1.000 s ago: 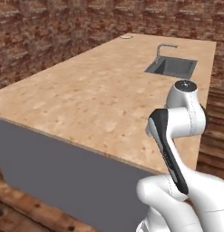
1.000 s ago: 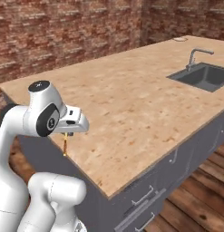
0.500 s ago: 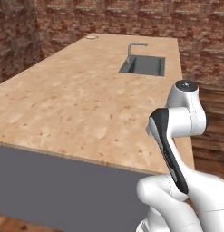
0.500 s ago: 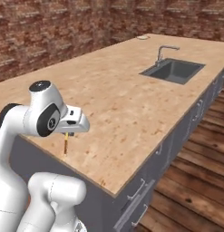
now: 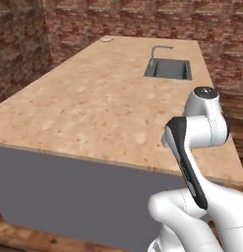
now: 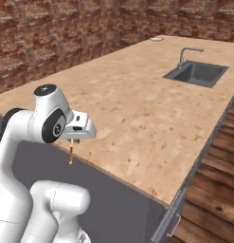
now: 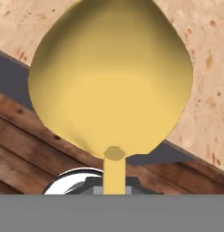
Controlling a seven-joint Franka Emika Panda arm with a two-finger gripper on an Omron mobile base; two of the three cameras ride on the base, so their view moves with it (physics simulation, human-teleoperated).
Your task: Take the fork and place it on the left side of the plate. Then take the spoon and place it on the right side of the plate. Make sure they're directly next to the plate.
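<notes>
The long wooden counter (image 5: 93, 108) ran away from the base toward the brick wall (image 6: 66, 33), its speckled top bare over most of its length. A grey cabinet front (image 5: 69, 197) closed its near side, and plank flooring (image 6: 208, 190) lay beyond the right edge. A recessed sink (image 6: 196, 73) with a curved faucet (image 6: 187, 52) sat toward the far right of the top. At the far end of the counter a small round item (image 5: 106, 39) rested near the edge; it was too small to identify.

The arm was folded close to the near edge of the counter. The gripper (image 6: 73, 141) pointed downward just outside that edge, closed on the spoon (image 7: 111, 77). In the right base view the thin orange handle hung straight down beneath the hand, upright and clear of the counter. In the hand view the yellow round bowl loomed directly ahead of the fingers, with the counter edge and floor behind it.
</notes>
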